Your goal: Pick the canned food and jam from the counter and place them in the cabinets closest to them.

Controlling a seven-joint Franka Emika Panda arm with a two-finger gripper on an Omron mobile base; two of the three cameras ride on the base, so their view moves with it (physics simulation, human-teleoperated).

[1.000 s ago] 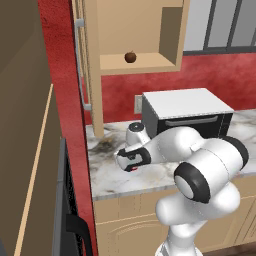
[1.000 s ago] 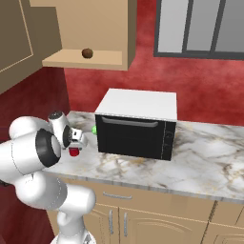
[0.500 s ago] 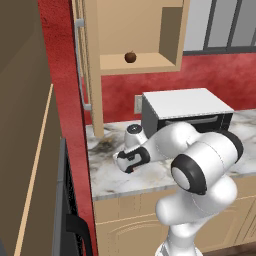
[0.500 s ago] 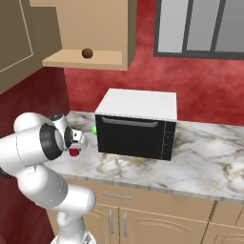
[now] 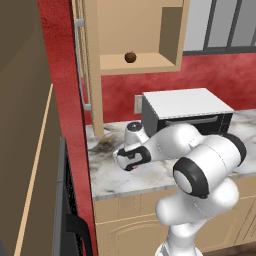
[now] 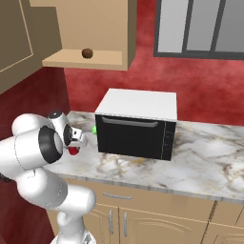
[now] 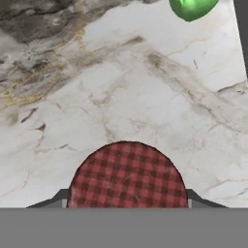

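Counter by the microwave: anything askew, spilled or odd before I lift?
Nothing spilled or tipped. The tool is shut on the red can, which sits upright on the marble counter. One oddity: a brown ball lies loose on the open cabinet's shelf. A green thing lies nearby.

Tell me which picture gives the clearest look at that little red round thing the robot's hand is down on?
The hand view: the small dark-red cylindrical can sits close up between the gripper fingers, showing a red chequered top. In the left base view only a red sliver peeks under the hand; in the right base view, a small red patch shows beside the arm.
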